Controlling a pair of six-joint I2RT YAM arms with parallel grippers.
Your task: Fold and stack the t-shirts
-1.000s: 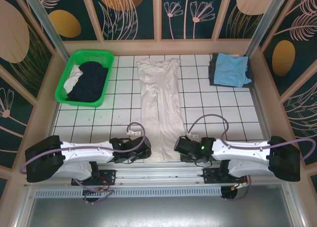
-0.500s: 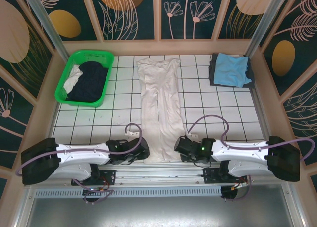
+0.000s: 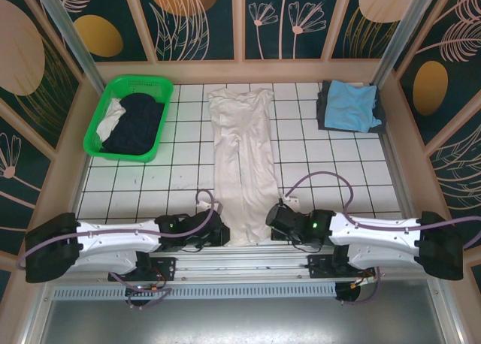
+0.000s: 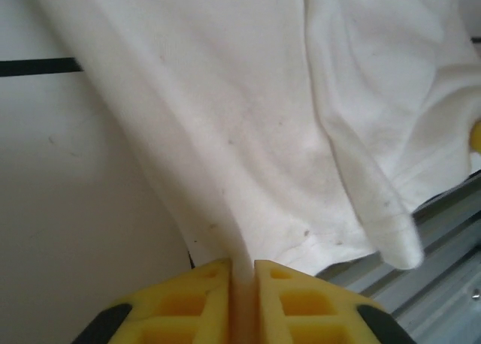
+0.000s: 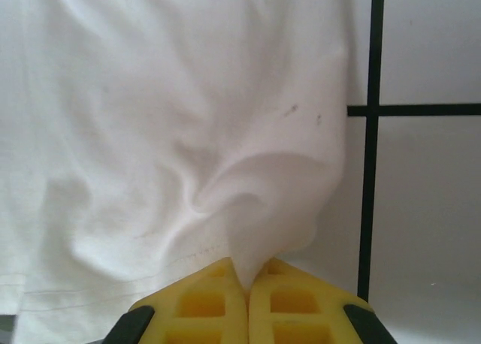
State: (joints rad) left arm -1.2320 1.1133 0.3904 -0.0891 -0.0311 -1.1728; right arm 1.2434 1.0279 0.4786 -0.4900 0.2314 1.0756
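Hem corners of the white shirt (image 3: 242,156) are sitting clamped in my left gripper (image 4: 242,266) and right gripper (image 5: 246,269); both arms are slightly higher than a second ago, seemingly tensioning it along the bench (image 3: 331,171) for folding.

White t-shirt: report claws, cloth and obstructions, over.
Left claw shut on white t-shirt near edge. Right claw likewise. Green basket, folded stack apart from it.

Five shirts (image 3: 242,164); one basket (image 3: 139,79); two arms (image 3: 113,239).
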